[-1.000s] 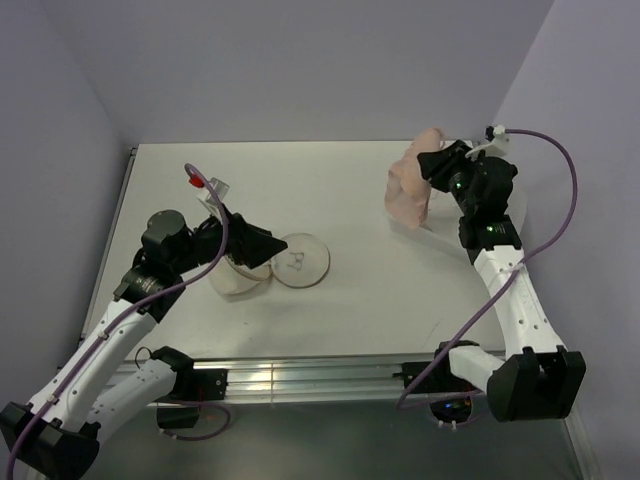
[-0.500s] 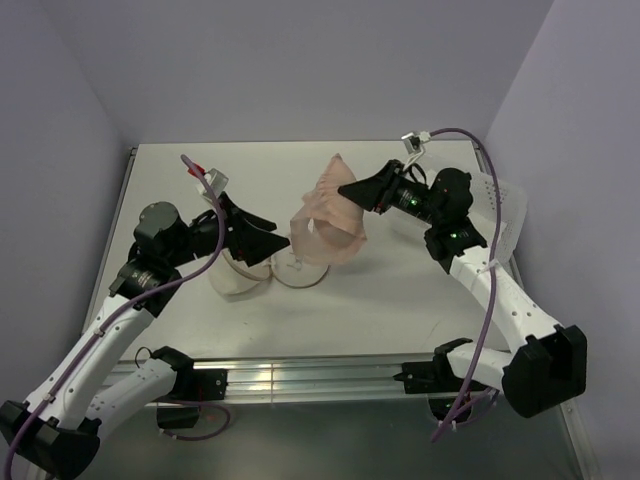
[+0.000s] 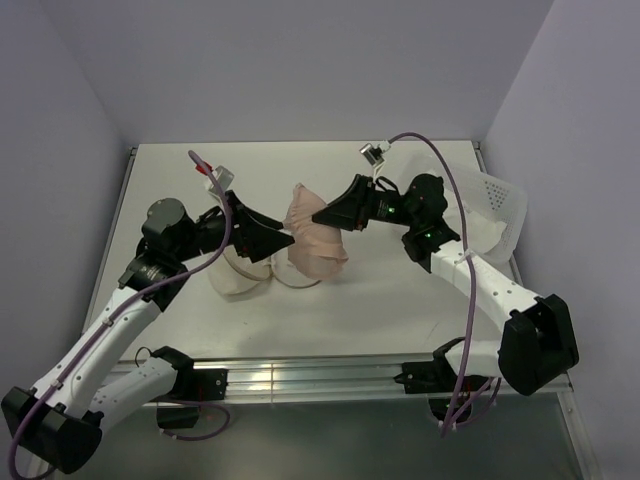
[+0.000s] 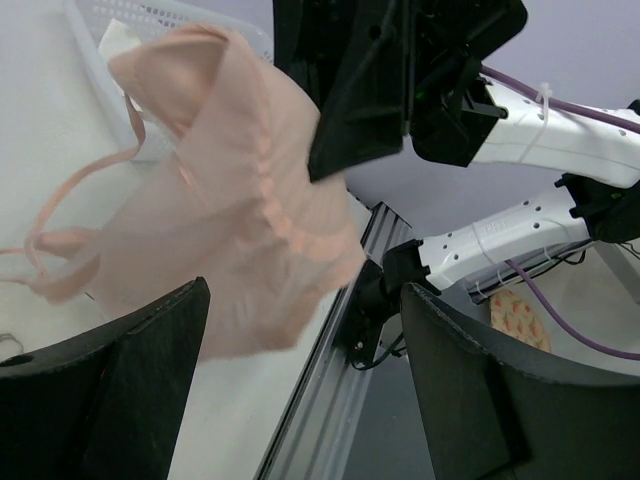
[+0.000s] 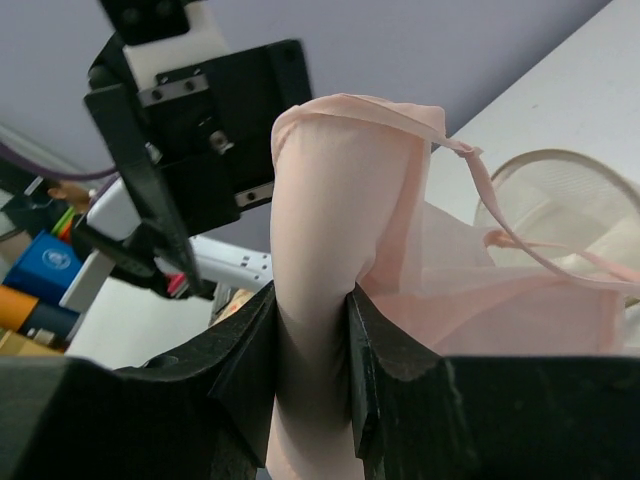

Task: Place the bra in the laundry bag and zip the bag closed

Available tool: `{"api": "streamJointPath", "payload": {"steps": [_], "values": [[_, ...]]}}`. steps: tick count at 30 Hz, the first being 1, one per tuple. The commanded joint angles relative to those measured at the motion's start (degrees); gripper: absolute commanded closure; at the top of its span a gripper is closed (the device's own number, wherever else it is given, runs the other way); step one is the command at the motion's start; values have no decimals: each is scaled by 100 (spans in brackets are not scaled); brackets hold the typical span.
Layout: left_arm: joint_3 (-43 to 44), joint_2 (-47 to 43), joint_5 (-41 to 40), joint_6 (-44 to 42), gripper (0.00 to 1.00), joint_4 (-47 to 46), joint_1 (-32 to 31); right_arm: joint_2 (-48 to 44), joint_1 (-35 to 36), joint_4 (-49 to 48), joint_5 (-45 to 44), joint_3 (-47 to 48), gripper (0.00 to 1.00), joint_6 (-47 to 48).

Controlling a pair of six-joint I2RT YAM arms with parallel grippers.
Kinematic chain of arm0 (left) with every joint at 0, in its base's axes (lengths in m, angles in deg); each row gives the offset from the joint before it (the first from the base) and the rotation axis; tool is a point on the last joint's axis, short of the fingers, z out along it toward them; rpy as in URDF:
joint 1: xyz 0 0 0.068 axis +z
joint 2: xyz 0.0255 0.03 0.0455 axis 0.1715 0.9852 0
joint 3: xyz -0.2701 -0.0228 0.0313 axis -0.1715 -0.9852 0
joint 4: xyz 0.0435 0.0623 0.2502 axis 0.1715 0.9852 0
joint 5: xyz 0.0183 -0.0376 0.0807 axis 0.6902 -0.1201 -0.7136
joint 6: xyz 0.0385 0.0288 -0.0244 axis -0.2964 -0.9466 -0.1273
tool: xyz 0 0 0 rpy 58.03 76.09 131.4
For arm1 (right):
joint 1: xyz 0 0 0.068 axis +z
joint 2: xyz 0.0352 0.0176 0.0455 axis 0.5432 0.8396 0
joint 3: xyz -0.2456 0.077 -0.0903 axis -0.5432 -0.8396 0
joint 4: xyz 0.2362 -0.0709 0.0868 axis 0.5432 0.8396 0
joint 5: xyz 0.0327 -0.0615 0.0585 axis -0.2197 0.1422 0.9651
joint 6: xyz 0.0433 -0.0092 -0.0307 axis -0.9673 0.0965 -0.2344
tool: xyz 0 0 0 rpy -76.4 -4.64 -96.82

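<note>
The left gripper [image 3: 275, 247] hovers empty, jaws spread wide, over the laundry bag [image 3: 233, 281]. Just beyond, the bra [image 3: 316, 242] now hangs pinched in the right gripper [image 3: 322, 214], carried over from the bin [image 3: 497, 200]. It looks nearly ready for lowering in.

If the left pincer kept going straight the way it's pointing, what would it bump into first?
Most likely the bra, dangling right in front of the open left pincer. The right pincer gripping it comes just behind. How close they are is hard to judge.
</note>
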Motion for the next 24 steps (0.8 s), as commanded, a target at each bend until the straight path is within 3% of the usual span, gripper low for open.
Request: {"api": "streamJointPath", "payload": {"steps": [1,10,14,20,21,22,23,24], "values": [[-115,131,-72,276,17,-579,-17,114,229,-470,177,37,63,-86],[-528,149,-204,673,27,-1239,-26,316,501,-478,116,-51,63,-25],[-563,149,-221,690,39,-1291,-26,448,572,-277,37,-7,64,125],[-581,167,-344,681,65,-1283,-35,553,651,170,-25,88,64,440],[-633,123,-370,699,76,-1309,-35,580,677,311,-42,133,64,528],[-677,88,-414,760,81,-1353,-26,580,695,478,-86,142,64,599],[-713,44,-519,787,95,-1405,-26,545,730,523,-104,142,62,704],[-722,-61,-607,796,100,-1380,-26,519,730,584,-139,159,59,775]]}}
